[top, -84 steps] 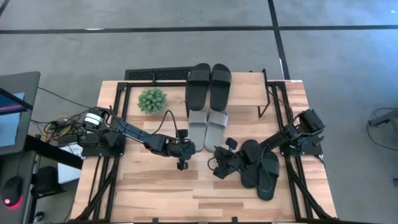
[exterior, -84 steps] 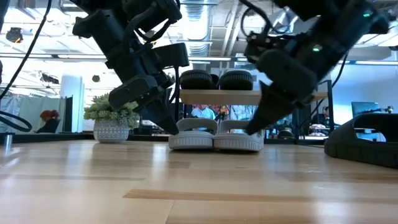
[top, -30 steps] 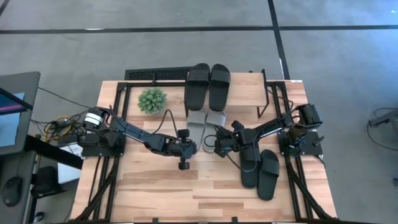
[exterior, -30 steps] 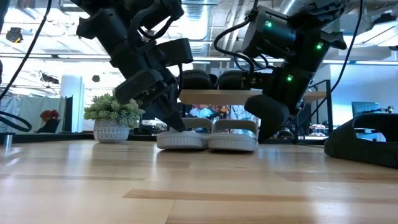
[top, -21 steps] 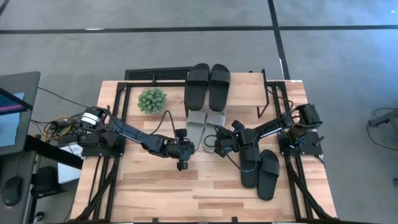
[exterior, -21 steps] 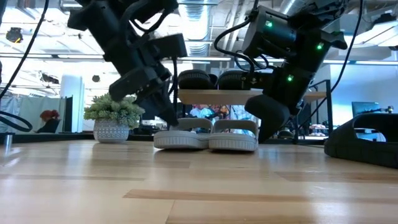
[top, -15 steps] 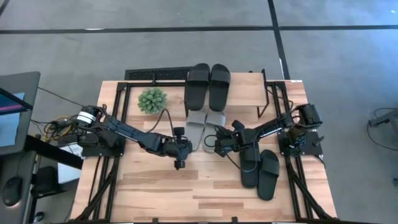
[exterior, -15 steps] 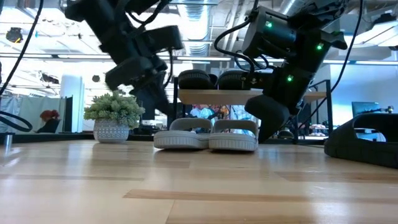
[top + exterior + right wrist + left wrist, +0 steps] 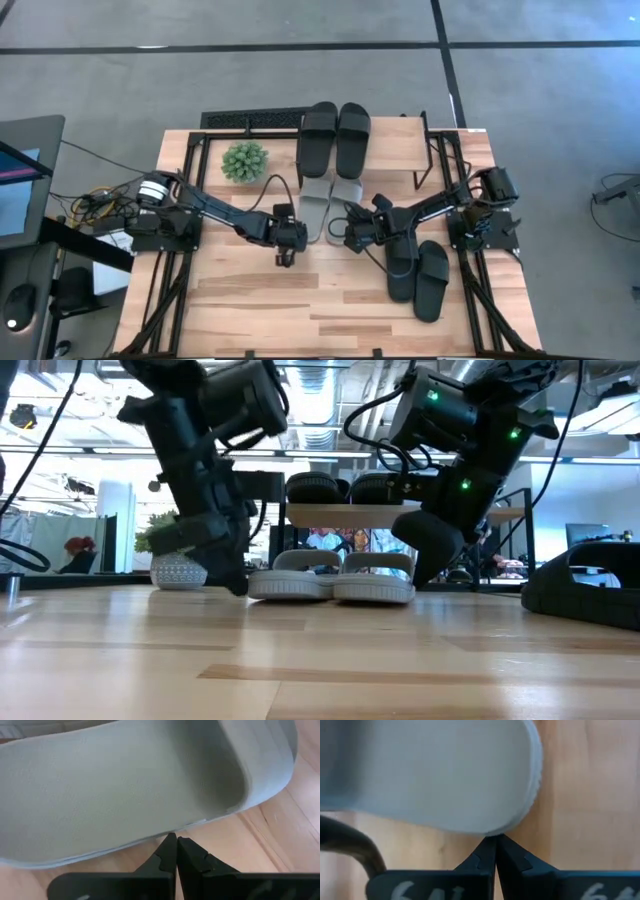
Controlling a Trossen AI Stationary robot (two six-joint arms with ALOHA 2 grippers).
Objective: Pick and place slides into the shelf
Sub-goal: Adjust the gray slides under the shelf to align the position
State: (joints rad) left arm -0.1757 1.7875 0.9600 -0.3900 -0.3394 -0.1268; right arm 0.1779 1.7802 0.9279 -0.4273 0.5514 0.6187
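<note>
- The light grey slides [image 9: 333,207] are seen side by side on the wooden table [image 9: 250,300], toes tucked under the front edge of the shelf [image 9: 395,145] — heels toward the arms.
- One black pair [image 9: 337,138] is laid on top of the shelf's light board; the second black pair [image 9: 418,268] is lying on the table by the right arm.
- The left gripper [image 9: 291,232] is set low at the left grey slide's [image 9: 435,770] heel, its fingers pressed fully together with the tips right at the sole's rounded edge.
- The right gripper [image 9: 349,233] is held at the outer side of the right grey slide [image 9: 135,785], its fingers likewise closed with nothing between them — the tips are at the sole's rim.
- A small potted plant [image 9: 244,161] is placed on the table left of the shelf.
</note>
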